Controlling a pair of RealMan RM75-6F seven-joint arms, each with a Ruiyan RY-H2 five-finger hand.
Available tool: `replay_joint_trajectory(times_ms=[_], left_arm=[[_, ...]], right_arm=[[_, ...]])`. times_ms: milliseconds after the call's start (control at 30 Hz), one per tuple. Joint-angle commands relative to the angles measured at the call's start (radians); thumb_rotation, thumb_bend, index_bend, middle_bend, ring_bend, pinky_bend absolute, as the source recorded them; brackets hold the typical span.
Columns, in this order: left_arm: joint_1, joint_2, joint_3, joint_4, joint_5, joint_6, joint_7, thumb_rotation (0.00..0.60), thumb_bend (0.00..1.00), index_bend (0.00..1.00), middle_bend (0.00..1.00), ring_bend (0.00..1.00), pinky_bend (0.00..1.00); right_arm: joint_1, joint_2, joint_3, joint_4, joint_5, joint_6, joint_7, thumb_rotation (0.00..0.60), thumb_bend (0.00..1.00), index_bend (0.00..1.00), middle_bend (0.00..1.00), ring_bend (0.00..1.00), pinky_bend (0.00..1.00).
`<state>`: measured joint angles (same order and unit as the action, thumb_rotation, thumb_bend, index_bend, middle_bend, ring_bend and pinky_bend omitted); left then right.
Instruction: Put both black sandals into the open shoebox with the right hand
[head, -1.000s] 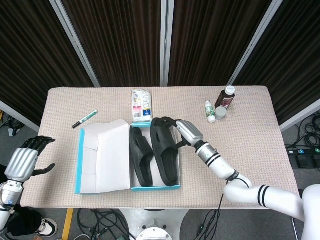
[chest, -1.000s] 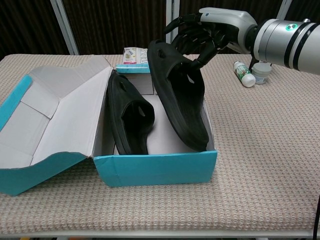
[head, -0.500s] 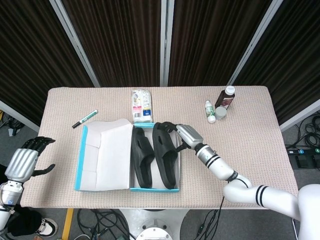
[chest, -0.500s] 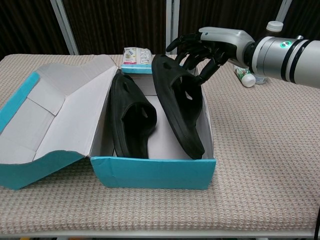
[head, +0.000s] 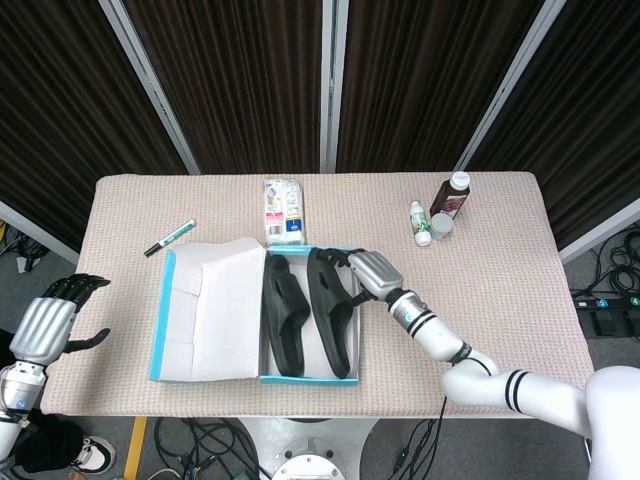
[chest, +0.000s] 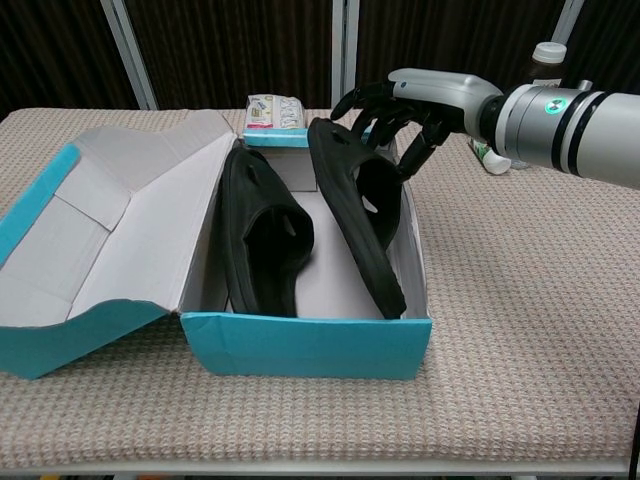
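Head view
Sandals: both black sandals lie inside the open shoebox (head: 210, 375); the left sandal (head: 284, 314) lies along the lid-side wall, the right sandal (head: 333, 310) against the wall at 3 o'clock.
Right hand: your right hand (head: 366, 271) sits at the box's 1 o'clock corner, fingers over the right sandal's toe end; from here you cannot tell whether it grips or only touches.
Left hand: your left hand (head: 45, 322) hangs off the tabletop (head: 500, 290) at 9 o'clock, fingers apart, holding nothing.
Risk: pull the right hand back with a finger caught in the strap and the sandal comes out with it.

Chest view
Right sandal: it (chest: 358, 210) stands tilted on edge, leaning on the right wall, its toe end above the rim.
Right hand: the fingers (chest: 375, 105) curl over that raised end, in contact; a firm grip is not clear.
Left sandal: it (chest: 262, 228) lies lower, just beside the other.
Risk: press down hard and the light cardboard wall may bulge or the shoebox (chest: 310, 340) slide; release abruptly and the tilted sandal may tip onto its neighbour or over the rim.
Bystanders: a white bottle (chest: 484, 155) lies on its side near your forearm at 3 o'clock; a wide retreat could knock it.
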<state>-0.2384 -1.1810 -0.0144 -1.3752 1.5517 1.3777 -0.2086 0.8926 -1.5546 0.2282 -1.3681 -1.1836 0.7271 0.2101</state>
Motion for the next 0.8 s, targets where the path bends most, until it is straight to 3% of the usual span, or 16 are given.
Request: replay_joint_trajectory(times_ms=[33,333,433,567,800], left_arm=[[0.001,0.001,0.0,0.0,-0.001,0.002,-0.002,0.6,0.19,0.22,0.21,0.14,0.2],[0.003,-0.003,0.0,0.009,-0.003,0.0,-0.014,0.6,0.19,0.22,0.21,0.14,0.2],[0.003,-0.003,0.0,0.011,-0.003,0.0,-0.018,0.6,0.19,0.22,0.21,0.14,0.2],[0.002,-0.003,0.0,0.011,-0.001,0.0,-0.02,0.6,0.19,0.22,0.21,0.14,0.2],[0.0,-0.002,-0.001,0.005,0.001,-0.001,-0.014,0.6,0.19,0.22,0.21,0.14,0.2]], right_arm=[[0.001,-0.017,-0.006,0.014,0.0,0.004,-0.017,0.6,0.15,0.19,0.43,0.29,0.23],[0.007,-0.036,-0.015,0.025,-0.007,0.007,-0.062,0.6,0.12,0.19,0.42,0.28,0.23],[0.008,-0.02,-0.011,0.003,-0.008,-0.015,-0.037,0.6,0.03,0.14,0.33,0.18,0.22],[0.008,0.0,-0.003,-0.019,-0.015,-0.029,-0.007,0.6,0.0,0.05,0.2,0.04,0.16],[0.0,0.041,0.005,-0.059,-0.039,-0.019,0.014,0.6,0.0,0.0,0.12,0.0,0.11]])
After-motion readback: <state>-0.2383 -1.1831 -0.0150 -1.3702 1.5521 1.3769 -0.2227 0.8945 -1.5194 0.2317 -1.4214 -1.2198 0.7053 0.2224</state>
